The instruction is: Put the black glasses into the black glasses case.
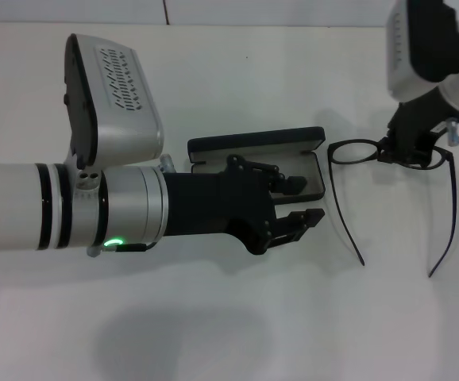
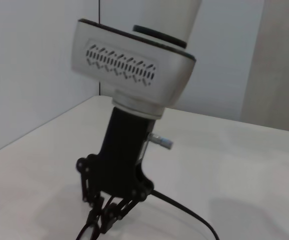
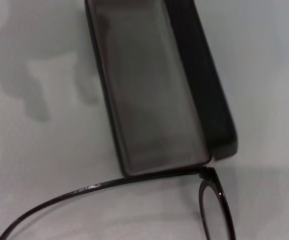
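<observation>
Closing on the black glasses at the front frame, near the bridge, the right hand is down on them at the far right of the white worktop; its fingers are still part open around the frame. Both temple arms are unfolded and trail toward the robot. The black glasses case lies open just left of the glasses, lid tipped back, grey lining showing; the near temple arm runs right along the case's end. The left hand hovers over the open tray, fingers moderately spread, holding nothing.

Step in hand, by my reading: lift and carry the glasses to the case. Notes for doing it well:
- left hand blocks the tray; it should clear or steady the case edge first
- spread temple arms will likely catch the rim, so they need folding, or a lengthwise lowering
- lift straight up before moving sideways, to avoid dragging the temple against the case
</observation>
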Motion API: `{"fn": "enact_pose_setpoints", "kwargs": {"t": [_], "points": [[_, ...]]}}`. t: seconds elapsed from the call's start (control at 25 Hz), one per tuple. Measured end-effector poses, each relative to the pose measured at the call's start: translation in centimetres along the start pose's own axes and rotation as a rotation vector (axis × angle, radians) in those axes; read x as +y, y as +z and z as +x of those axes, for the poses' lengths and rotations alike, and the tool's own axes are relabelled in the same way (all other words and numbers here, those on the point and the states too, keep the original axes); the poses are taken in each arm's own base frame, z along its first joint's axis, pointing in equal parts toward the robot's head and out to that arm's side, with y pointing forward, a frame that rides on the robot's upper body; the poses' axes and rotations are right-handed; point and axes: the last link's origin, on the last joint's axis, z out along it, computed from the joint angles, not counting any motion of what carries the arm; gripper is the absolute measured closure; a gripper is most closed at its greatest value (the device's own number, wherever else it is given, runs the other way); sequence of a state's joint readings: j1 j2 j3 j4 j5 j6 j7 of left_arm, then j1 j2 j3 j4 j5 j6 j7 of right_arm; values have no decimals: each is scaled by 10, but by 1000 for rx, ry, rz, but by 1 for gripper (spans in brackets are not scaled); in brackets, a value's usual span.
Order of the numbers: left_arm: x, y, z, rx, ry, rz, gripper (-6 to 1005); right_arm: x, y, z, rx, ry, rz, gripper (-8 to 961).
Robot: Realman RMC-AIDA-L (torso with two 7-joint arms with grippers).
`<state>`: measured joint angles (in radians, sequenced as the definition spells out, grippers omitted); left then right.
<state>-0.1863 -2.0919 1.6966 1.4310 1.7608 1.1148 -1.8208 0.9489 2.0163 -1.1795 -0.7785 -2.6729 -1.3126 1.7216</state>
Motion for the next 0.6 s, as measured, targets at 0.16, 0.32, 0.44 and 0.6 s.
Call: {"fn": "enact_pose_setpoints", "kwargs": {"t": [0.16, 0.32, 0.44, 0.6], "points": [[0, 0, 0, 0, -1, -1, 628, 10, -12, 12, -13, 52, -5, 824], [1, 0, 1, 11, -6, -5, 631, 25, -26, 25, -35, 120, -15, 824], [2, -2, 7, 48, -24, -21, 634, 40, -44, 36, -96, 173, -6, 825], [10, -8, 21, 145, -64, -93, 637, 53, -71, 47, -212, 253, 16, 838]]}}
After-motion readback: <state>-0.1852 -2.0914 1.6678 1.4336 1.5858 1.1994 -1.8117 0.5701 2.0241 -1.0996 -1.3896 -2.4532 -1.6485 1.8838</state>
